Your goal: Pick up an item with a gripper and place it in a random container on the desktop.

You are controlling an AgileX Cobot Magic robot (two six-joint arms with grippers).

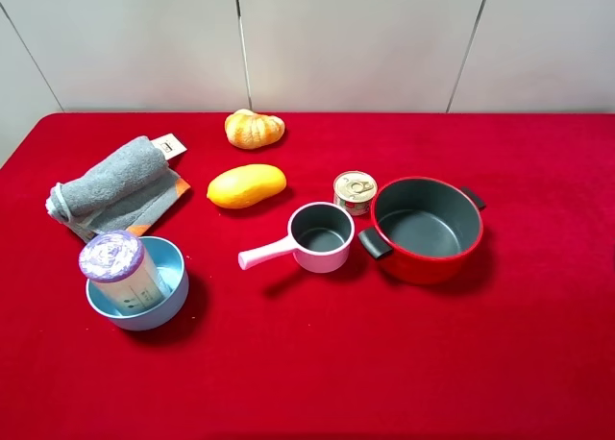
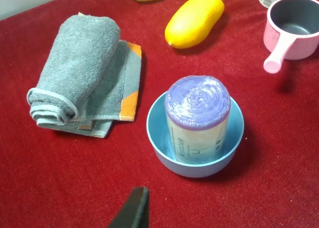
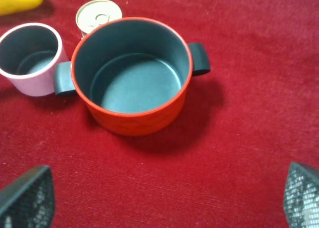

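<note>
The item point(image 1: 123, 269), a beige printed cylinder with a lilac crinkled top, stands upright inside the light blue bowl point(image 1: 171, 305) at the front left; it leans against the bowl's left side. Both show in the left wrist view too, the item point(image 2: 197, 117) inside the bowl point(image 2: 159, 143). Of my left gripper only one black fingertip point(image 2: 133, 208) shows, well back from the bowl and touching nothing. My right gripper point(image 3: 167, 195) is open and empty, its fingertips point(image 3: 30, 193) wide apart above the cloth in front of the red pot. Neither arm shows in the exterior view.
A red two-handled pot point(image 1: 461, 253), a pink handled saucepan point(image 1: 336, 253) and a silver pull-tab can point(image 1: 355, 190) stand at centre right. A yellow mango point(image 1: 246, 185), a golden-brown croissant and a rolled grey towel point(image 1: 110, 185) lie behind the bowl.
</note>
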